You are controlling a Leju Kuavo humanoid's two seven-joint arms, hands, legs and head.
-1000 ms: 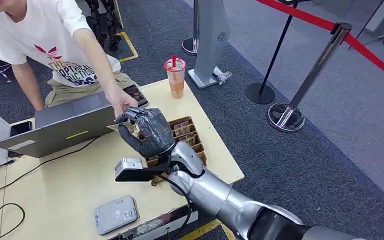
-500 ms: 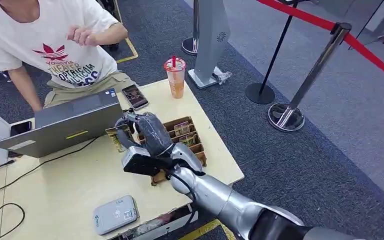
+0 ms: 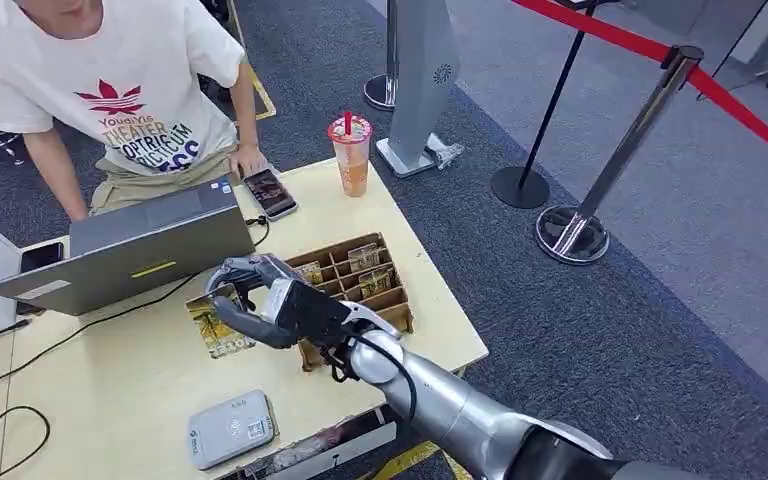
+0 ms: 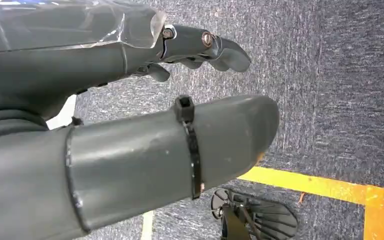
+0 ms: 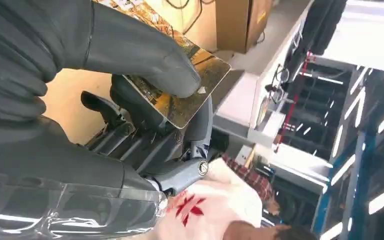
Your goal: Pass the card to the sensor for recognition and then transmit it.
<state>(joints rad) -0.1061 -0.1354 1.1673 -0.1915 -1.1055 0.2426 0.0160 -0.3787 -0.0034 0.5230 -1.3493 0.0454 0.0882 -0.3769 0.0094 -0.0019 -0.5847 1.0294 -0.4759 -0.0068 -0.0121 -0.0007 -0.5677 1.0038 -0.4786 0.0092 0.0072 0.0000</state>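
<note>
The right hand (image 3: 260, 305) holds the card (image 3: 215, 325) pinched between the thumb and the fingers (image 5: 145, 117); the card projects past the fingertips, tilted, above the counter (image 3: 110, 390). The hand and card are between the laptop (image 3: 130, 250) and the card reader (image 3: 230, 428), well apart from the reader. The divided box (image 3: 360, 275) lies just beside the wrist. The left hand (image 4: 130, 100) hangs over the carpet, fingers apart, holding nothing.

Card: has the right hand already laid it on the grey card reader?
No, the right hand holds the card above the table, apart from the card reader.
</note>
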